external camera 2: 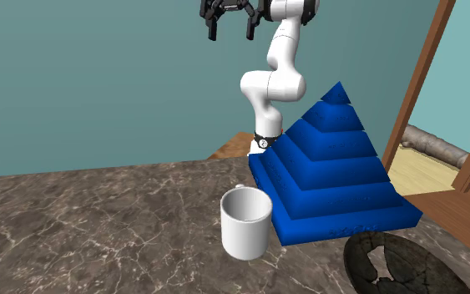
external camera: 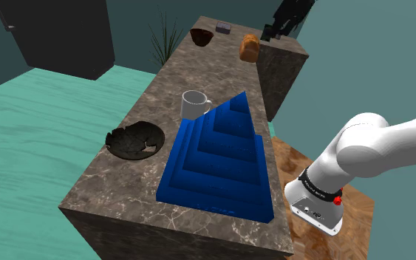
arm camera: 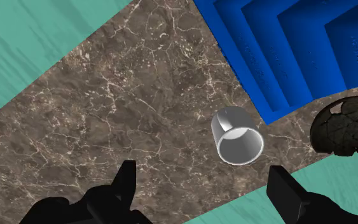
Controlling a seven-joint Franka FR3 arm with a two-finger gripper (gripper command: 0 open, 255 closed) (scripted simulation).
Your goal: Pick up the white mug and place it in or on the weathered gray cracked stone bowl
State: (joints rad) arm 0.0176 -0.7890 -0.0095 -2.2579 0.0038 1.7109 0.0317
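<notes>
The all-black two-finger gripper point(external camera 2: 229, 32) is hanging way up above the brown marble tabletop point(external camera 2: 99, 217), and its fingers point(arm camera: 125, 181) are spread wide with nothing between them. It's looking straight down at the stone. The white mug point(arm camera: 236, 135) sits out past the fingertips, untouched. It stands upright on the tabletop just beside the lower steps of a big blue stepped pyramid point(external camera: 221, 159), with its handle turned toward the pyramid in the shoulder view.

The weathered dark grey cracked stone bowl point(external camera: 134, 139) is on the same tabletop, apart from the mug. In the shoulder view it's lower and further left, near the tabletop's edge. It has jagged breaks in its rim, and it's near the pyramid's side without touching it.

At the far end of the tabletop in the shoulder view there's a dark brown bowl point(external camera: 202, 35) and an orange-brown loaf of bread point(external camera: 249, 46). The teal floor point(external camera: 21, 133) runs along beside the tabletop.
</notes>
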